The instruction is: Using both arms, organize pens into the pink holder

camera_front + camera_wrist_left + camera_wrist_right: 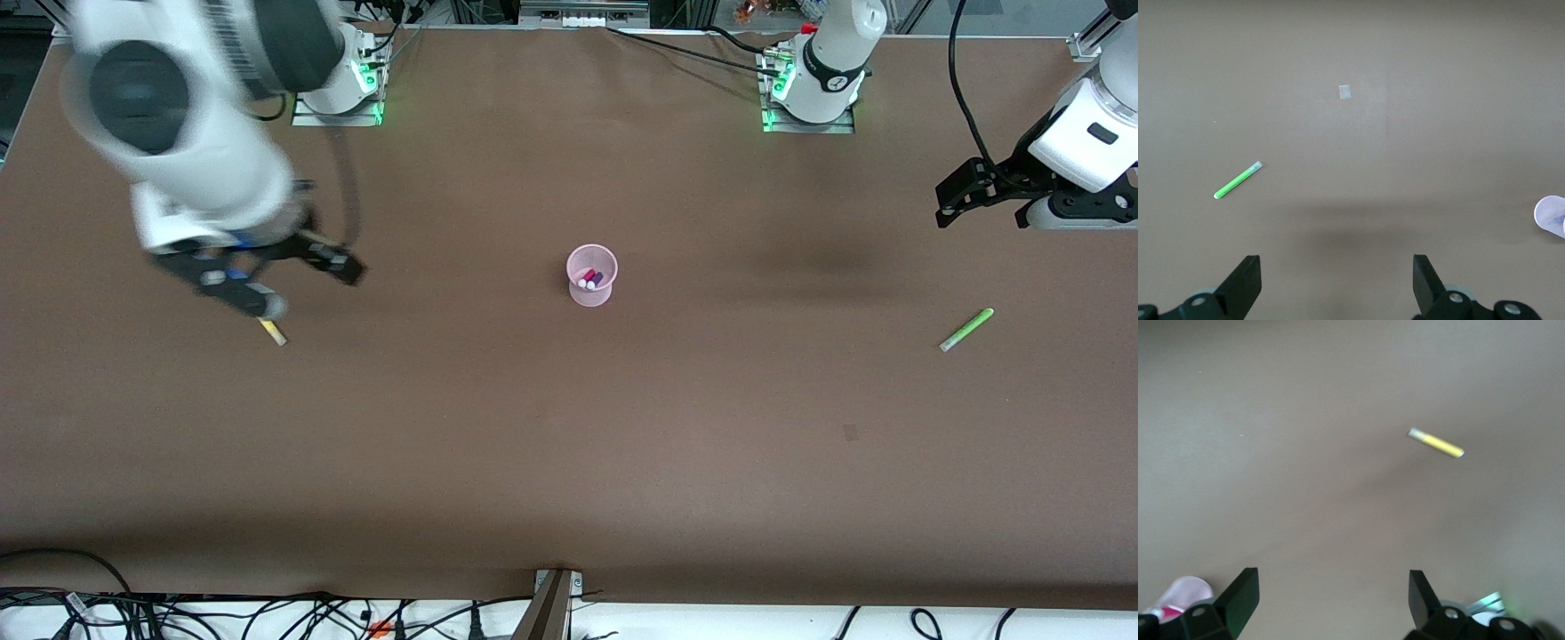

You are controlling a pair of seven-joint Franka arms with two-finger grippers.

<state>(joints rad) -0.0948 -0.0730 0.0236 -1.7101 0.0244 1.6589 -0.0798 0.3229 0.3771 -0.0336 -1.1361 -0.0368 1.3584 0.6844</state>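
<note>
The pink holder (592, 293) stands upright mid-table with the magenta pen (587, 276) and the dark purple pen (597, 279) in it. The yellow pen (275, 333) lies on the table toward the right arm's end, partly hidden under my right gripper (293, 283), which is open and empty above it. In the right wrist view the yellow pen (1436, 443) lies apart from the open gripper (1331, 600). The light green pen (966, 330) lies toward the left arm's end. My left gripper (949, 203) is open and empty over bare table; its wrist view shows the green pen (1238, 180).
The brown table (569, 444) has a small tape mark (851, 433), also in the left wrist view (1345, 92). The holder's rim shows at the edge of both wrist views (1551, 215) (1185, 592). Cables lie along the front edge (267, 613).
</note>
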